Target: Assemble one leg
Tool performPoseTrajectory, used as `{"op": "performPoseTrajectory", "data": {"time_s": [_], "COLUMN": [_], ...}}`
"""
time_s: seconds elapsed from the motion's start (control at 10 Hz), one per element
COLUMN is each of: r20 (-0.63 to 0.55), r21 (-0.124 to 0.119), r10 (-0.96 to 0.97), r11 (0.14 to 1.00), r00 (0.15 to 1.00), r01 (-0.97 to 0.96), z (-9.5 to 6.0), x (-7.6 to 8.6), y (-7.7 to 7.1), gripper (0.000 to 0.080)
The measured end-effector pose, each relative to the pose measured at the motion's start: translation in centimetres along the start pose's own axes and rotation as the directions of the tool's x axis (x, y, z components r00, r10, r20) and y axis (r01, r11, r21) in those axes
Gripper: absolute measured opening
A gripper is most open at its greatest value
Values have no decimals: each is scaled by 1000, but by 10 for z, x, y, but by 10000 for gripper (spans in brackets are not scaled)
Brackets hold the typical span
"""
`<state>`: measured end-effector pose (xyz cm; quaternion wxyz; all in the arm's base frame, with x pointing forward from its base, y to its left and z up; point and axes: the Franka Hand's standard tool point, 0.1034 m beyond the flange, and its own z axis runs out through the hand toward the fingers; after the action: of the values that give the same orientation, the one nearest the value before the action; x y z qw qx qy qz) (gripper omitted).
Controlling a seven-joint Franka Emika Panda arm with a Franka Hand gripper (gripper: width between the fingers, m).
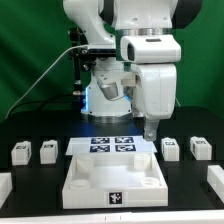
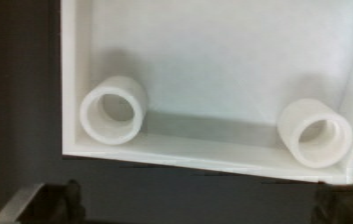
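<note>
Scene: a white robot arm stands over a black surface (image 1: 30,205) that carries loose white furniture parts.
Hand: the hand (image 1: 150,130) hangs low above the far corner of the table top on the exterior view's right. In the wrist view its two dark fingers (image 2: 57,200) sit wide apart with nothing between them, so it is spread and empty.
Table top: the white square table top (image 1: 115,180) lies front and centre with its rim up. The wrist view shows two round sockets (image 2: 114,108) in its corners, both empty.
Leg pieces: small white tagged leg pieces (image 1: 47,150) lie in a row, two on each side of the table top. The nearest leg piece (image 1: 170,148) is just beside the hand.
Marker board: the marker board (image 1: 112,145) lies flat just behind the table top.
Progress: by my reading, nothing is joined yet. Picking up a leg, carrying it to a socket and fixing it there all remain.
Hard to make out: the wrist view is blurred and crops the fingers. More white parts are cut off at both edges of the exterior view. Any thread inside the sockets cannot be seen.
</note>
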<state>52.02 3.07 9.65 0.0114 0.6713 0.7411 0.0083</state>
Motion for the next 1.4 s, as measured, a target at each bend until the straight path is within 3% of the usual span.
{"op": "performPoseTrajectory", "data": {"time_s": [0.1, 0.2, 0.3, 0.4, 0.5, 0.7, 1.0, 1.1, 1.2, 1.3, 1.4], "r20": [0, 0, -3, -11, -19, -31, -34, -34, -34, -34, -34], "r21": [2, -20, 5, 6, 6, 47, 41, 42, 42, 42, 43], "r10": [1, 11, 19, 38, 53, 80, 100, 100, 100, 100, 100], "r11": [1000, 1000, 1000, 999, 999, 996, 994, 994, 994, 994, 994], "r00": [1000, 1000, 1000, 999, 998, 996, 994, 994, 994, 994, 994], "r01": [-1, -11, -19, -38, -53, -79, -98, -98, -99, -99, -99], "z": [1, 8, 23, 39, 55, 82, 88, 88, 88, 88, 88], "x": [-1, -8, -19, -25, -29, -41, -41, -41, -41, -41, -41], "y": [-1, -21, -59, -76, -85, -99, -96, -96, -96, -96, -96], "gripper": [650, 650, 650, 650, 650, 650, 650, 556, 371, 236, 236]}}
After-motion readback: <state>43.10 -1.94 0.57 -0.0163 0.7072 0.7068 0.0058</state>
